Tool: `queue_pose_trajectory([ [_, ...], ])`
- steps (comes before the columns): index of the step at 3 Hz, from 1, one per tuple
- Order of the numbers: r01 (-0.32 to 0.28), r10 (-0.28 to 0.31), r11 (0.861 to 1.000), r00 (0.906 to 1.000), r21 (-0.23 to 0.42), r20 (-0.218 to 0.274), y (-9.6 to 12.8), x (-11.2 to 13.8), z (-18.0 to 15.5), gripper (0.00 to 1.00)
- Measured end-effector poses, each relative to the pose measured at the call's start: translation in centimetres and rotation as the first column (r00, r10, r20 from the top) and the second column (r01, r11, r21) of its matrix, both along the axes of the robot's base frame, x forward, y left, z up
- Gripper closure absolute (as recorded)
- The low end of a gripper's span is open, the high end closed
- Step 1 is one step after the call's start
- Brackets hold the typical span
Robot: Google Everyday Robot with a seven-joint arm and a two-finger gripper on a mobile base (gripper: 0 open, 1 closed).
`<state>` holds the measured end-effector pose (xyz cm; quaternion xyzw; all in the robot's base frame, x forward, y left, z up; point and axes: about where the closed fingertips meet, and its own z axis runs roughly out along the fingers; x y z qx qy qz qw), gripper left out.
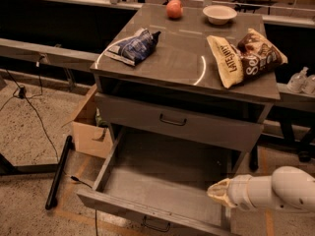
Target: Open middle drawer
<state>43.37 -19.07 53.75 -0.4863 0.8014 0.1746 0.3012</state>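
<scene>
A cardboard box (91,132) sits on the floor to the left of a grey metal cabinet. The cabinet's top surface (182,58) carries, from left to right, a blue snack packet (134,47), an apple (174,9) and a white bowl (219,14) at the far edge. A yellow-and-brown chip bag (224,63) lies on the right. Below the closed upper drawer (206,127), the middle drawer (157,181) stands pulled well out toward the near side, its bare floor showing. Its small wire handle (156,225) is centred on the near front. At the right, the robot's claw (219,191) hangs at the drawer's near right corner, close to the side wall; it is closed. The task looks all but done. The drawer appears to be stiff sheet metal, light with nothing in it and likely to glide on runners. The thin handle is the natural hold; the smooth front offers little else to grip.
</scene>
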Motion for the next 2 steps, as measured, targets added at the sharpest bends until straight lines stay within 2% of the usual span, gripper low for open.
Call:
queue_pose_trajectory([
  [1, 0.059, -0.073, 0.995, 0.983, 0.086, 0.169, -0.7, 0.7, 4.2, 0.86],
  [2, 0.096, -0.114, 0.991, 0.9703, 0.092, 0.214, -2.6, -0.5, 5.5, 0.61],
])
